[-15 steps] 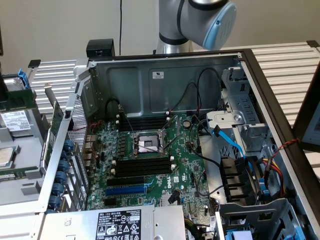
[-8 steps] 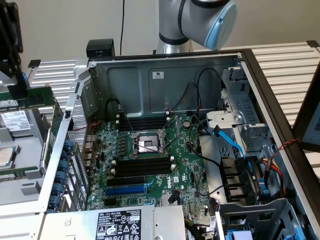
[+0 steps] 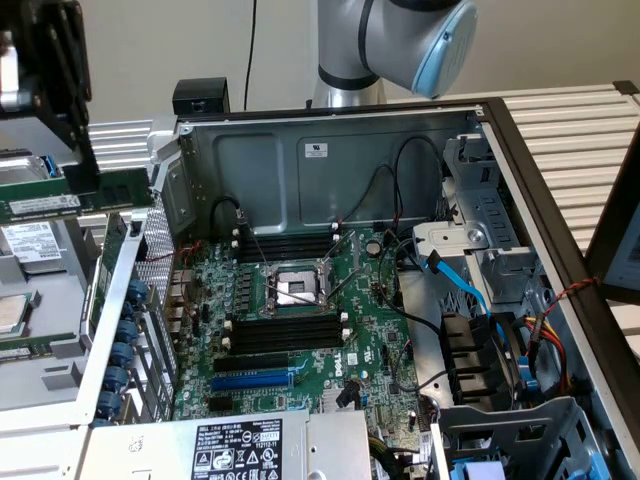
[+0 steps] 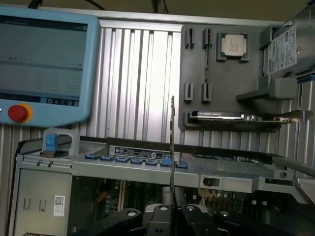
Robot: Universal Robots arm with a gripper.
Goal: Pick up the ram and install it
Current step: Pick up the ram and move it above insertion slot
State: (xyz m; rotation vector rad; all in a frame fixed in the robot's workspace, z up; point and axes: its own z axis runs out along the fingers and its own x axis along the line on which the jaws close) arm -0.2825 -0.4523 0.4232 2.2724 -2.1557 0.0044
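Observation:
The ram (image 3: 75, 198) is a long green stick with a white label, held level in the air above the computer case's outer wall, at the exterior view's left. My black gripper (image 3: 82, 178) is shut on its upper edge. In the wrist view the ram (image 4: 172, 142) appears edge-on as a thin vertical strip rising from between my fingers (image 4: 162, 214). The black memory slots (image 3: 285, 333) with white end clips lie on the green motherboard (image 3: 370, 345) inside the case, below the CPU socket (image 3: 295, 290), and another set of slots (image 3: 285, 245) lies above it. The gripper is well off to the side of both sets.
The case's metal walls (image 3: 330, 160) surround the motherboard. A blue expansion slot (image 3: 250, 381), a power supply (image 3: 250, 450), drive cages and cables (image 3: 480, 300) crowd the inside. A teach pendant (image 4: 44, 64) and a grey parts tray (image 4: 231, 83) with a CPU (image 4: 234, 46) lie beyond the case.

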